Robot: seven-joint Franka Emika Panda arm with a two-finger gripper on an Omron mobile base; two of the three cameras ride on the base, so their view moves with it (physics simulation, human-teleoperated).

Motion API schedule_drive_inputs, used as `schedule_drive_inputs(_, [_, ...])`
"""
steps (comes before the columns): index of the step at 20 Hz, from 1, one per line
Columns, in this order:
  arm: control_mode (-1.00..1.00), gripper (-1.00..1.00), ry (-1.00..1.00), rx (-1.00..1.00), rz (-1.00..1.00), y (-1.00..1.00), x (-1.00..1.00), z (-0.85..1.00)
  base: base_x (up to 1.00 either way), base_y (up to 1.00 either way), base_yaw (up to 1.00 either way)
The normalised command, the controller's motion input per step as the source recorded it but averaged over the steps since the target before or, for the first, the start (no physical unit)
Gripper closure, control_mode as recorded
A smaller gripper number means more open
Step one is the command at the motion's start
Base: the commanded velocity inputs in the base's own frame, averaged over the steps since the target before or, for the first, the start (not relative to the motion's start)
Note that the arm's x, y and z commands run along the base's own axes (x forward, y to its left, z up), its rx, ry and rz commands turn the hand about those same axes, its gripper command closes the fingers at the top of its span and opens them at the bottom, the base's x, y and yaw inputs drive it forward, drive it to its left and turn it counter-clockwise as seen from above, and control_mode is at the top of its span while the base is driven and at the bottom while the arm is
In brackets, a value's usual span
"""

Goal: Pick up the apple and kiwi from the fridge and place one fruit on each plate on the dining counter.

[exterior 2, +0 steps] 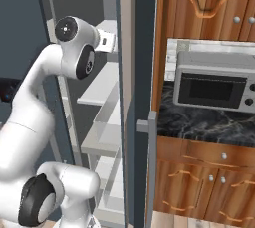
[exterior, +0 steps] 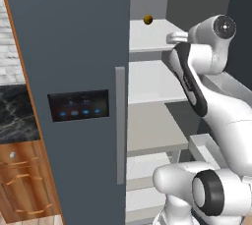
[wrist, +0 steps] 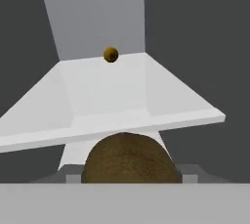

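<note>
Kiwi [wrist: 129,159]: sitting clamped between the gripper's fingers, lower half cut off. Fridge [exterior: 74,47] shelf [wrist: 122,96]: carrying a small orange-brown ball [wrist: 111,55] at the back.

the fridge [exterior: 74,47] stands open, its slate blue-grey door filling the left half of the left base view; a black panel [exterior: 78,105] with blue lights sits on it, and a grey vertical handle [exterior: 120,126] runs down its right edge; pale grey shelves [exterior: 152,81] step down inside; a small brownish-orange round fruit [exterior: 148,19] rests far back on the upper shelf; the white arm [exterior: 211,96] reaches in from the lower right; left of the door, black marble counter [exterior: 17,113] over carved wooden cabinet [exterior: 24,184].
</note>
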Motion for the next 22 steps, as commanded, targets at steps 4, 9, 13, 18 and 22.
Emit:
schedule_drive_inputs(4, [-1.00, 1.00, 0.01, 0.01, -0.05, 0.27, -0.90, 0.04, 0.00, 0.00, 0.00])
schedule_drive_inputs(9, [-1.00, 1.00, 0.02, 0.01, -0.01, 0.26, -0.86, 0.00, 0.00, 0.00, 0.00])
schedule_drive_inputs(13, [-1.00, 1.00, 0.00, 0.00, 0.04, 0.23, -0.79, -0.08, 0.00, 0.00, 0.00])
schedule_drive_inputs(18, [-1.00, 1.00, 0.00, 0.01, 0.05, 0.11, -0.85, -0.03, 0.00, 0.00, 0.00])
schedule_drive_inputs(22, [-1.00, 1.00, 0.00, 0.01, 0.03, 0.19, -0.87, 0.00, 0.00, 0.00, 0.00])
